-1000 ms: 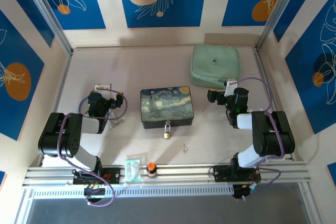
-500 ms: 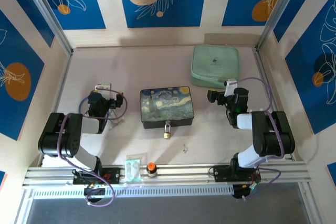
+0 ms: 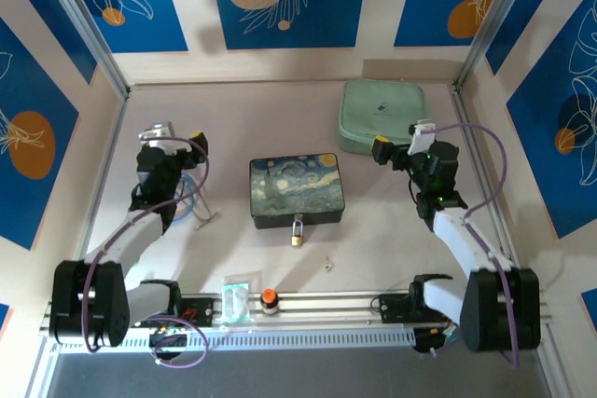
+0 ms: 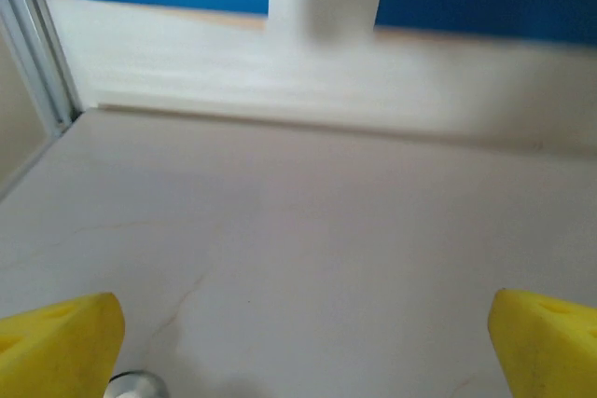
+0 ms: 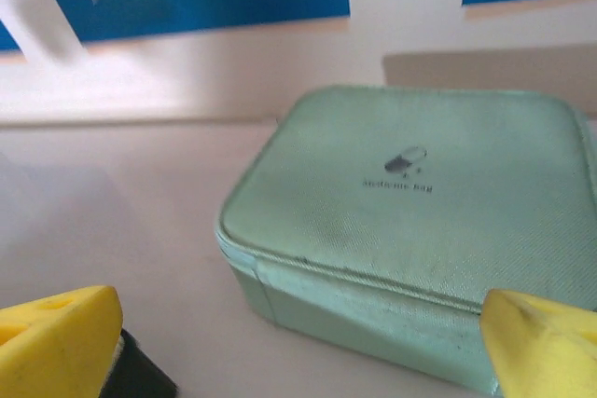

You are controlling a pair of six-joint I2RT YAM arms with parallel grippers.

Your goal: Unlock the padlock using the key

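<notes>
The small brass padlock (image 3: 297, 234) hangs at the front edge of the dark blue painted box (image 3: 297, 190) in the middle of the table. The tiny silvery key (image 3: 327, 264) lies on the table, right of the padlock and nearer the front. My left gripper (image 3: 175, 135) is open, left of the box and well away from it; its yellow fingertips (image 4: 58, 347) stand wide apart over bare table. My right gripper (image 3: 399, 141) is open too, right of the box, and faces the mint case. Nothing lies between its yellow fingertips (image 5: 56, 342).
A mint green zip case (image 3: 382, 116) sits at the back right, close in front of the right gripper (image 5: 298, 342). An orange-capped knob (image 3: 270, 298) and a clear packet (image 3: 236, 300) sit on the front rail. Walls close the table on three sides.
Both arms have stretched out from their folded pose. The left gripper has moved back and to the left, the right gripper back toward the mint case. Padlock and key have not moved.
</notes>
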